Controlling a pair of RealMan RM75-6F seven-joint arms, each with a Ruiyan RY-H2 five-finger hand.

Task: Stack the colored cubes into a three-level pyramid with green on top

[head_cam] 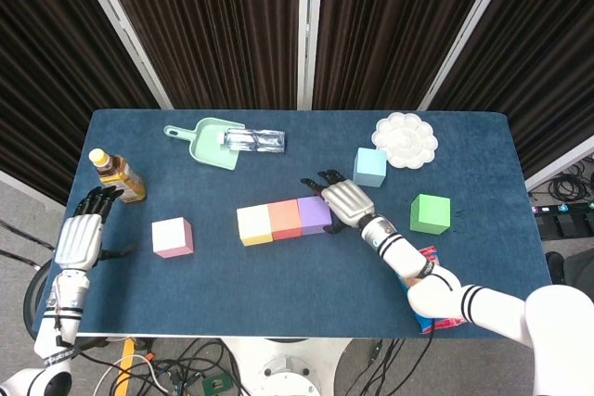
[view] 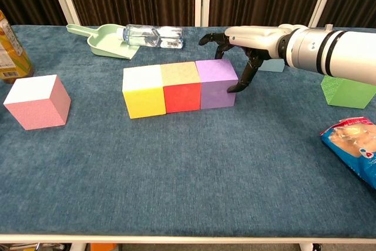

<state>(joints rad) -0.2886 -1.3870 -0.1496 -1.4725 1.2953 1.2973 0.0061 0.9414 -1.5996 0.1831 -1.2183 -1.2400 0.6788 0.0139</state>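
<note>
A yellow cube (view: 143, 91), red cube (view: 181, 87) and purple cube (view: 217, 83) sit touching in one row mid-table, its long axis running left to right, tilted slightly up toward the right in the head view. The right hand (view: 244, 45) has spread fingers, fingertips (view: 232, 89) against the purple cube's right face, holding nothing. The left hand (head_cam: 80, 236) hangs open above the table, by its left edge. The green cube (head_cam: 430, 213), blue cube (head_cam: 369, 166) and pink cube (head_cam: 173, 236) stand apart

Blue table (head_cam: 278, 275), row of three cubes (head_cam: 284, 221), pink cube (head_cam: 173, 236), green cube (head_cam: 431, 213)
</note>
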